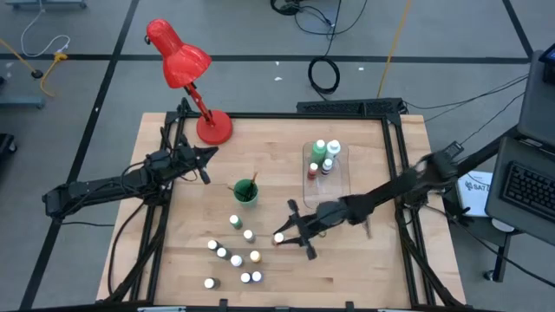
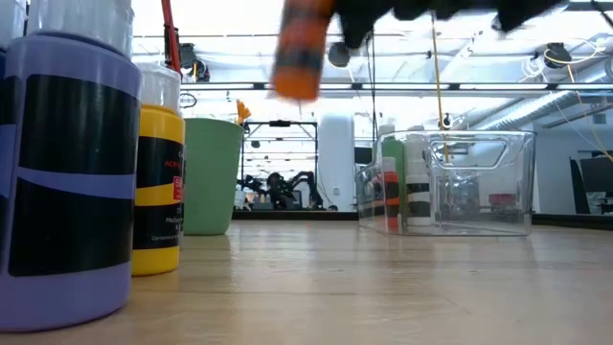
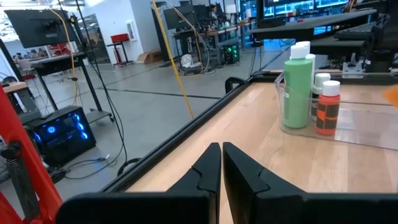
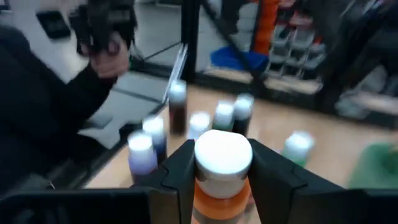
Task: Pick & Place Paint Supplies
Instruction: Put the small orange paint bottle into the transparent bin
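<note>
My right gripper (image 1: 284, 236) hangs over the table's middle near part, shut on a small orange bottle with a white cap (image 4: 222, 157). The low view shows that bottle (image 2: 297, 50) up in the air. Several more tiny white-capped bottles (image 1: 236, 258) stand on the table to its left. A clear tray (image 1: 347, 178) toward the far right holds taller green and white bottles (image 1: 323, 154) and small ones. Brushes stand in the green cup (image 1: 245, 192). My left gripper (image 3: 221, 163) is shut on nothing, beside the lamp base at the far left (image 1: 205, 156). My right gripper pinches the orange bottle between its two fingers (image 4: 177, 171), on the body just under the white cap (image 4: 219, 185). The fingers reach it from the table's right side, slanting down. The bottle is lifted clear of the table and stands nearly upright in the hold.
A red desk lamp (image 1: 180, 61) stands at the far left corner on its round base (image 1: 213, 128). A purple bottle (image 2: 67, 163) and a yellow one (image 2: 158, 192) stand close to the low camera. A person's dark sleeve and hand (image 4: 102, 37) show beyond the table edge.
</note>
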